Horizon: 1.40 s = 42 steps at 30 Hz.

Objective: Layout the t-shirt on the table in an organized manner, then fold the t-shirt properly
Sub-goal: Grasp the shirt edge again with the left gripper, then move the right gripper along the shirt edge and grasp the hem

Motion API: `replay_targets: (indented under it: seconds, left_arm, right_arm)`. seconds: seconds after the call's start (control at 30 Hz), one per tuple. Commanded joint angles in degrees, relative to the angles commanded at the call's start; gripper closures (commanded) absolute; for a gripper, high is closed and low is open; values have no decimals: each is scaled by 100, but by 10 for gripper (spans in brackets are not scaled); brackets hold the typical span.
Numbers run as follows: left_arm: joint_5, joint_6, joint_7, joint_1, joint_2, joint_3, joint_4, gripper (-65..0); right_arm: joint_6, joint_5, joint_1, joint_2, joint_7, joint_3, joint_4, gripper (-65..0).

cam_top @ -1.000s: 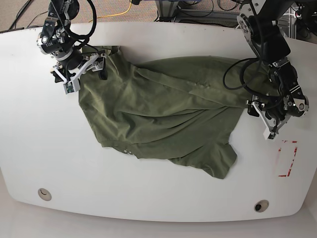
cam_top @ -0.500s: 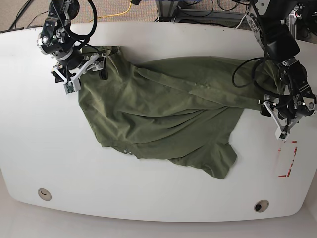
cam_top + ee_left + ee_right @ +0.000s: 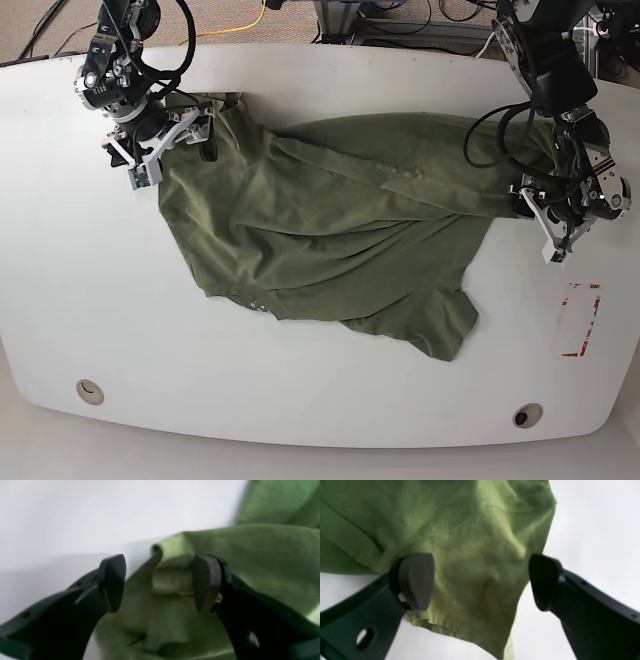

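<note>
The landmark is the t-shirt (image 3: 330, 215), which lies rumpled on the table (image 3: 250, 400), its upper part doubled over in a long diagonal fold and its lower part trailing toward the edge that has the grommet holes. At the t-shirt's left end in the base view, the right gripper (image 3: 482, 582) is positioned over the fabric with its jaws apart; the right wrist view shows cloth between and beyond them, unclamped. This placement presumably keeps the arm ready to take that end once the opposite end is controlled. Across the middle of the t-shirt, the creases and the overlapping layer indicate that layout is incomplete; in this judgement, flattening must precede folding, because a fold made now would lock the wrinkles in. At the t-shirt's right end, the left gripper (image 3: 160, 582) is set at a corner of the garment, its jaws apart on either side of a small raised fold. Whether either jaw touches the fabric cannot be told. The placement suits a pinch on that fold, which would allow the doubled layer to be drawn outward. Closing off-centre could catch several layers or miss the fold. To the right of the t-shirt's trailing part, the red tape (image 3: 580, 320) marks the table surface.
</note>
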Motion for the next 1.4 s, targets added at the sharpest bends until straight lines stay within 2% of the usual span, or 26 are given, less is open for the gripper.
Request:
replay_targets:
  seconds: [0.2, 0.23, 0.27, 0.3, 0.33, 0.43, 0.7, 1.0, 1.1, 1.27, 1.4]
  left_arm:
    - [0, 0, 9, 105, 62, 0, 35, -375]
    - [26, 0, 9, 105, 97, 0, 35, -325]
    - [35, 0, 9, 105, 97, 0, 35, -307]
    - [35, 0, 9, 105, 88, 0, 35, -251]
    - [35, 0, 9, 105, 88, 0, 35, -167]
    - [35, 0, 9, 105, 70, 0, 35, 0]
    - [35, 0, 9, 105, 53, 0, 53, 0]
    - [35, 0, 18, 105, -18, 0, 185, 0]
    - [35, 0, 26, 105, -18, 0, 308, 0]
    - [26, 0, 167, 114, -35, 0, 554, 0]
    - [9, 0, 396, 105, -35, 0, 826, 0]
  right_arm:
    - [9, 0, 0, 0, 0, -9, 0, -568]
    - [9, 0, 0, 0, 0, -9, 0, -568]
    - [9, 0, 0, 0, 0, -9, 0, -568]
    - [9, 0, 0, 0, 0, -9, 0, -568]
    - [9, 0, 9, 0, 0, -9, 0, -568]
    - [9, 0, 18, 0, 0, 0, 9, -568]
    - [9, 9, 316, 0, 0, 18, 105, -571]
    - [0, -53, 1591, 105, -9, 53, -290, -575]
    - [9, -53, 2119, 202, -9, -26, -738, -575]
    - [35, -44, 3165, 255, 62, -176, -2127, -575]
    - [273, -53, 3684, 369, 396, -202, -3130, -575]
